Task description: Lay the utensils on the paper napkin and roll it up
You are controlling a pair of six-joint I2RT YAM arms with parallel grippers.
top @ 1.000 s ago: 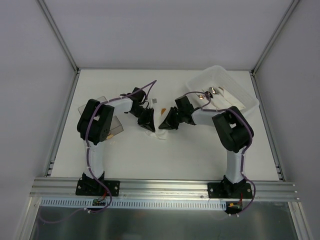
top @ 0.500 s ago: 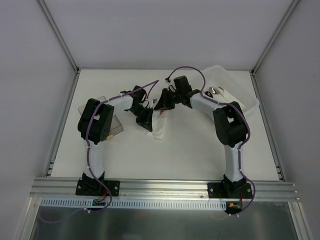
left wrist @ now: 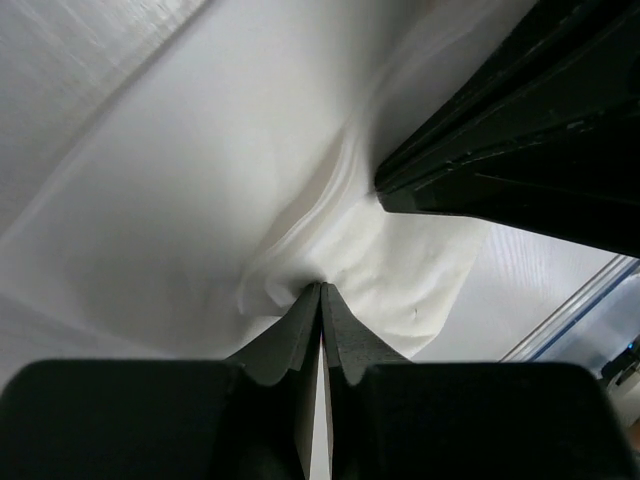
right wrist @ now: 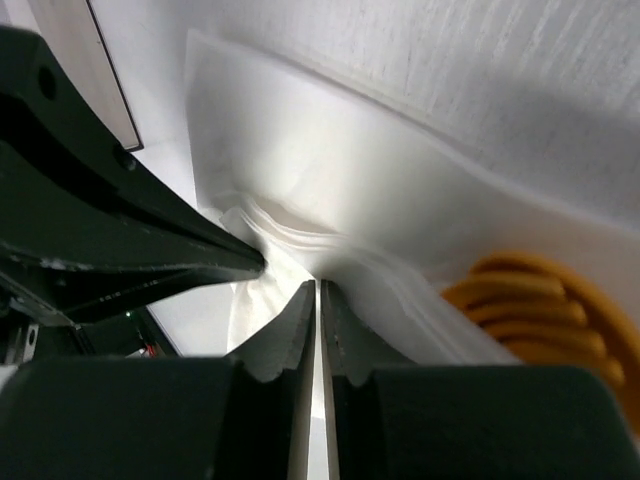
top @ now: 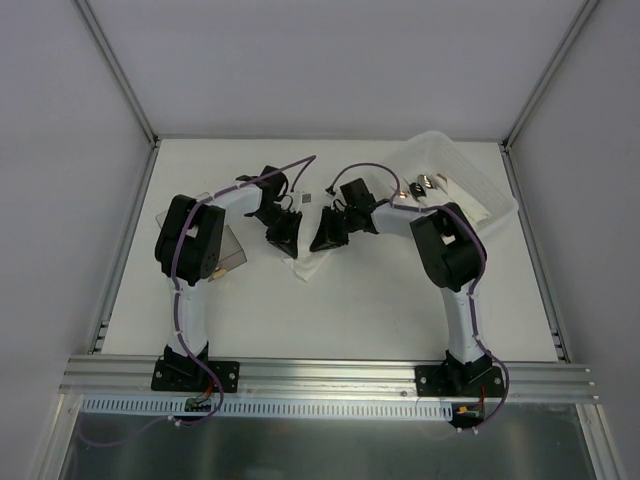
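Observation:
The white paper napkin [top: 303, 264] lies bunched at mid-table between both grippers. My left gripper [top: 289, 244] is shut on a puckered fold of the paper napkin [left wrist: 200, 200], its tips [left wrist: 321, 287] pressed together. Just to the right, my right gripper [top: 322, 240] faces it, with its jaws [right wrist: 317, 284] nearly touching and closed on the layered edge of the napkin [right wrist: 350, 170]. The orange utensils [right wrist: 535, 305] show in the right wrist view, tucked under the napkin's layers to the right of the jaws. They are hidden in the top view.
A translucent white plastic tray [top: 480, 185] holding small shiny bits stands at the back right, behind the right arm. A smoky clear box [top: 230, 250] sits by the left arm's elbow. The two grippers are almost touching each other.
The right gripper swung back toward the far side, then came forward again to the napkin beside the left gripper. The left gripper shifted slightly back, dragging the napkin with it.

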